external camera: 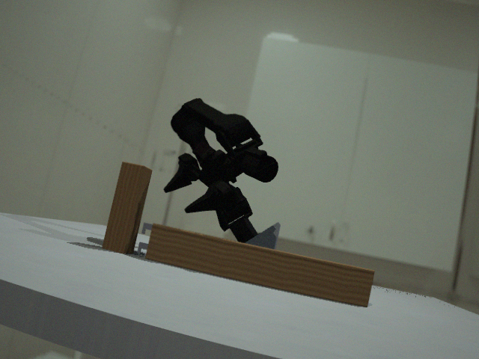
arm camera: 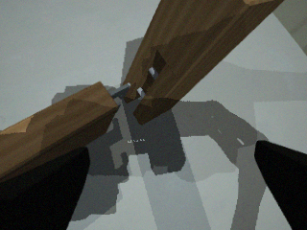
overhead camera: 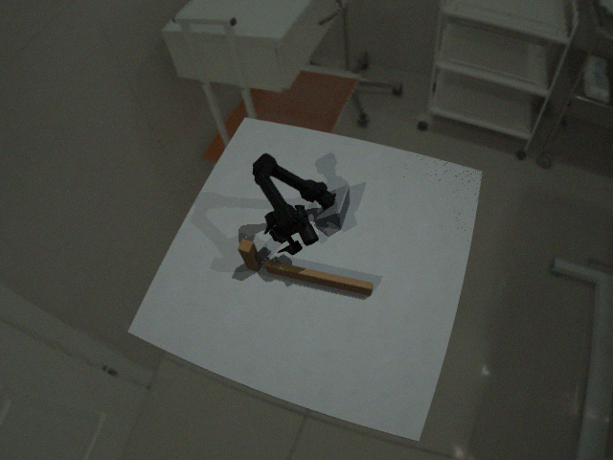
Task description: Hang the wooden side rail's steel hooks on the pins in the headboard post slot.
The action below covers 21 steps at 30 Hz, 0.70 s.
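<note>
The wooden post [overhead camera: 250, 255] [external camera: 126, 209] [arm camera: 192, 48] stands upright on the table. Two small pale pins [arm camera: 152, 72] show in its dark slot in the wrist view. The wooden rail [overhead camera: 322, 279] [external camera: 263, 266] [arm camera: 58, 120] lies along the table, its hook end facing the slot across a small gap. Two grey hooks, the upper one [external camera: 147, 225] above the lower one [external camera: 142, 246], stick out from that end toward the post, outside the slot. My gripper [overhead camera: 272, 242] [external camera: 176, 201] [arm camera: 172, 152] is open and empty, above and behind the gap, clear of both pieces.
The white table [overhead camera: 316, 366] [external camera: 193, 305] carries everything. A grey angled bracket [overhead camera: 342, 205] [external camera: 269, 236] stands by the arm's base, behind the rail. The arm's shadows fall around the post and the hook end. White carts stand on the floor beyond the table.
</note>
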Available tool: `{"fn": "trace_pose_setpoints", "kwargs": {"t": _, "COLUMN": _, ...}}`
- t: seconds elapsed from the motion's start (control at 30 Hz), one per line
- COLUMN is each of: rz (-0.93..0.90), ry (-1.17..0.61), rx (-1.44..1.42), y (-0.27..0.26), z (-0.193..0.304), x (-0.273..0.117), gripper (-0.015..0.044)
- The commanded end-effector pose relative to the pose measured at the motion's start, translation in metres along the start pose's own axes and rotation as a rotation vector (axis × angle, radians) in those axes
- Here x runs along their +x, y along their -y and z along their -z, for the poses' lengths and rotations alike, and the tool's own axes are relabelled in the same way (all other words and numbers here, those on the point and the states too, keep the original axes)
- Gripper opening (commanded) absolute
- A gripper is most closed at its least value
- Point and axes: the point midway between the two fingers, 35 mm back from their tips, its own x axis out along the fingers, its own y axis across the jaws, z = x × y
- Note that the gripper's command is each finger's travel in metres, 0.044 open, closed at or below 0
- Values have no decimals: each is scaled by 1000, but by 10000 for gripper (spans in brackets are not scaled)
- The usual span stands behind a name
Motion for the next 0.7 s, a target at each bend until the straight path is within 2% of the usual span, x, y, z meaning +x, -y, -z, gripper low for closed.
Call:
{"fn": "trace_pose_setpoints", "kwargs": {"t": 0.0, "rz": -4, "ry": 76, "rx": 458, "y": -8, "z": -11, "x": -2, "gripper": 440}}
{"fn": "trace_pose_setpoints", "kwargs": {"t": 0.13, "rz": -14, "ry": 93, "rx": 569, "y": -11, "z": -14, "x": -3, "gripper": 440}}
{"fn": "trace_pose_setpoints", "kwargs": {"t": 0.67, "rz": -14, "ry": 93, "rx": 569, "y": -11, "z": -14, "x": -3, "gripper": 440}}
